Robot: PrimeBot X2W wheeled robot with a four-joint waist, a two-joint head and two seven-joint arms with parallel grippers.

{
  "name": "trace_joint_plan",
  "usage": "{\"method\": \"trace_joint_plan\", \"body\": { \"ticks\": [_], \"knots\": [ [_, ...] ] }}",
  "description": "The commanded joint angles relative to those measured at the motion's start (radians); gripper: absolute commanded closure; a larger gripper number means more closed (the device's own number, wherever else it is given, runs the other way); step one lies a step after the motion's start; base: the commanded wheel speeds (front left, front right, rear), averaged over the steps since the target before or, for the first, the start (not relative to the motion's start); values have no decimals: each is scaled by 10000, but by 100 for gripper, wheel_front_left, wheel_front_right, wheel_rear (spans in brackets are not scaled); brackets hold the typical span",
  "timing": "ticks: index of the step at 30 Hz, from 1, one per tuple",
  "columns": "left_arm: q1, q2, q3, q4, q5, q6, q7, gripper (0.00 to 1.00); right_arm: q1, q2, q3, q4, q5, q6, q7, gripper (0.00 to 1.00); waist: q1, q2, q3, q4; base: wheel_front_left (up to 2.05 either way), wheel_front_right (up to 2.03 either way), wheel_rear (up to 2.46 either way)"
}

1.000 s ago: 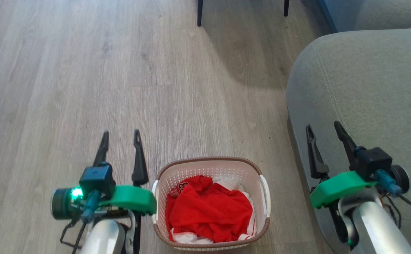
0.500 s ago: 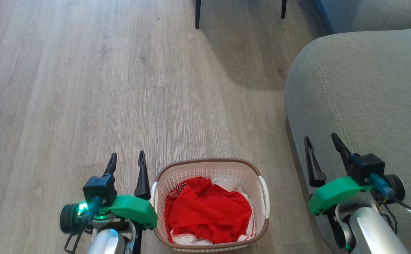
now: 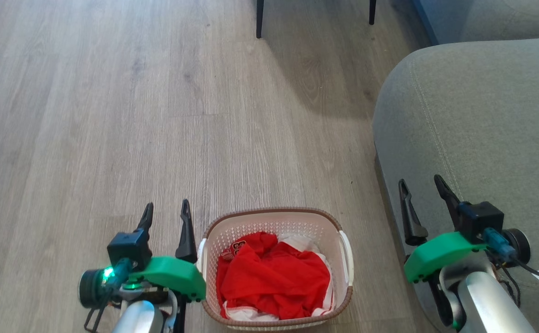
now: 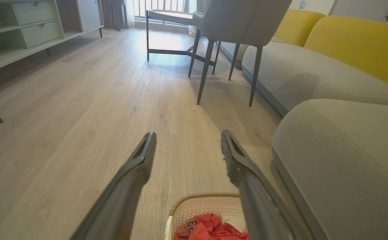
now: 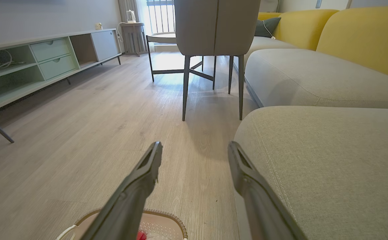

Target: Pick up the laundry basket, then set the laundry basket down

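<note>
Basket: lay on the floor between my arms, close in.
Left gripper: gaped empty, just beside the left handle.
Right gripper: gaped empty too, farther off, over the sofa.
Nearer arm: my left.

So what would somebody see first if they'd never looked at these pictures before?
The bright red clothes piled in the laundry basket jump out first, low in the middle of the head view, on the wooden floor. Next come the two green-backed claws, both open: the left claw close beside the basket, the right claw by the grey sofa. The left wrist view adds yellow sofa backs at the upper right.
</note>
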Motion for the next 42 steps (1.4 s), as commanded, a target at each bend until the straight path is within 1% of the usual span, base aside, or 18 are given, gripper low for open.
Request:
{"method": "trace_joint_plan", "body": {
  "ticks": [1,7,10,12,18,22,26,29,33,37,42],
  "knots": [
    [-343,-16,269,-315,-50,11,-51,0,-313,-78,194,-285,-53,71,-132,0,0,0,6,-1,0,0,0],
    [-416,-16,207,-259,-80,-43,-51,0,-314,-76,161,-285,-39,71,-132,0,0,0,109,16,0,0,0],
    [-448,-16,233,-246,-305,-49,-51,0,-388,-94,170,-303,-17,71,-132,0,0,0,289,10,0,0,0],
    [-500,-16,202,-42,-450,-95,-51,0,-475,-102,193,-294,15,71,-132,0,0,0,494,-1,0,0,0],
    [-1022,-16,29,544,-356,84,-51,0,-794,-185,406,26,189,71,-132,0,0,0,1308,40,0,0,0],
    [-1423,-16,-175,901,-429,103,-51,0,-1128,-274,577,346,516,71,-132,0,0,0,1997,82,0,0,0],
    [-1886,-16,-411,1519,-480,63,-51,0,-1607,-424,810,879,791,71,-132,0,0,0,2748,115,0,0,0],
    [-2314,-16,-573,2263,-534,138,-51,0,-2067,-521,1059,1358,1060,71,-132,0,0,0,3304,125,0,0,0],
    [-2962,-16,-756,3090,-712,85,-51,0,-2743,-502,1391,2292,1907,71,-132,0,0,0,4033,131,0,0,0],
    [-3585,-16,-1041,3919,-984,-52,-51,0,-3515,-668,2043,3158,2310,71,-132,0,0,0,4743,169,0,0,0],
    [-4212,-16,-1368,4841,-1322,-146,-51,0,-4147,-730,2663,3847,2728,71,-132,0,0,0,5334,187,0,0,0]
  ]
}}
